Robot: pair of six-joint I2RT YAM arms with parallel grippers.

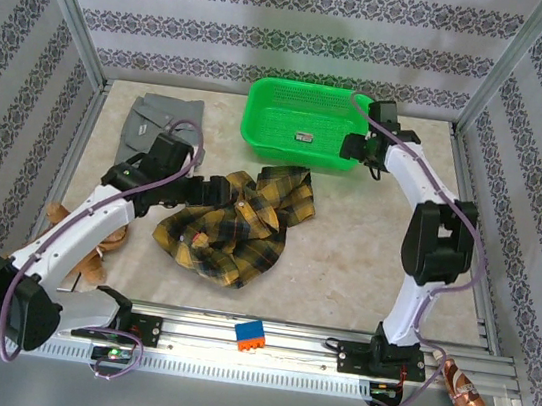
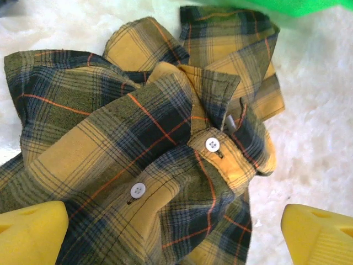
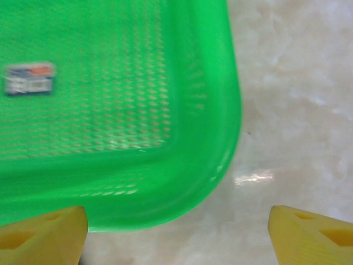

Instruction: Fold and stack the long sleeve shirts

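The left jaws are gaping wide and holding nothing, hovering just over the crumpled plaid shirt (image 1: 238,224) at mid-tabletop (image 1: 354,255). The grey shirt (image 1: 162,119) is lying at the far left. The right jaws are standing wide apart, empty, over a corner of the basket (image 1: 260,126).

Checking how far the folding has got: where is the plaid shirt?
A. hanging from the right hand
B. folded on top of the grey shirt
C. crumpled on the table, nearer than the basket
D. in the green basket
C: the plaid shirt lies bunched on the table in front of the basket, not on the grey shirt.
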